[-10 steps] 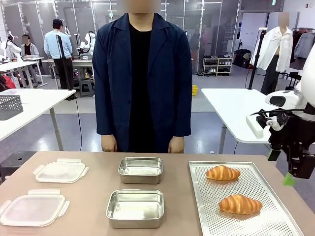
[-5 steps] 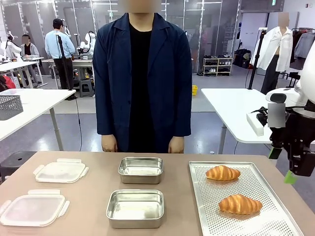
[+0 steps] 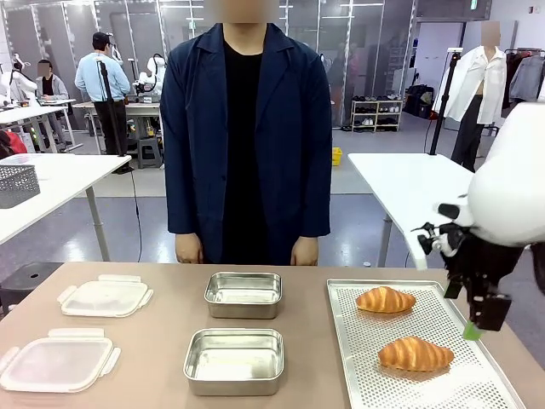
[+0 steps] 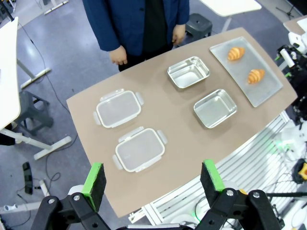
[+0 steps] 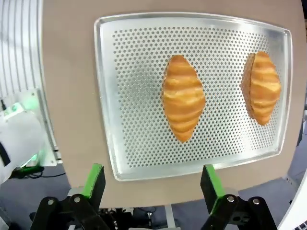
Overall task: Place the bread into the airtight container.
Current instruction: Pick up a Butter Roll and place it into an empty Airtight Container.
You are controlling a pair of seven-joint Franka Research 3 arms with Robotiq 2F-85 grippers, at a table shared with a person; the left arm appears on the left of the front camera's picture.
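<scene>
View across a brown table [image 3: 153,341] from the robot's side. Closest to the camera, a row runs left to right: the near lid [image 3: 56,362], clear plastic with snap tabs, lying flat; the near container [image 3: 233,361], a square steel box, open, its bare bottom showing; and the near croissant [image 3: 415,354], lying on a perforated metal tray [image 3: 353,362] that takes up the table's right side. A second row sits just behind it: the far lid [image 3: 104,298], the far container [image 3: 243,294], also open with a bare bottom, and the far croissant [image 3: 385,299] on the same tray. Both croissants are well apart from the containers. The right end effector [image 3: 477,328] hangs above the tray's right edge, roughly level with the gap between the two croissants; its height over the tray is hard to judge from the front. From the right wrist camera it looks straight down on the tray and both croissants, and its green pads stand wide apart with nothing between them. The left end effector [image 4: 152,178] sits high over the table's near edge, its jaws likewise spread wide and holding nothing. At the far side a person [image 3: 247,136] in a dark blue jacket stands facing the table, hands hanging at their sides.
</scene>
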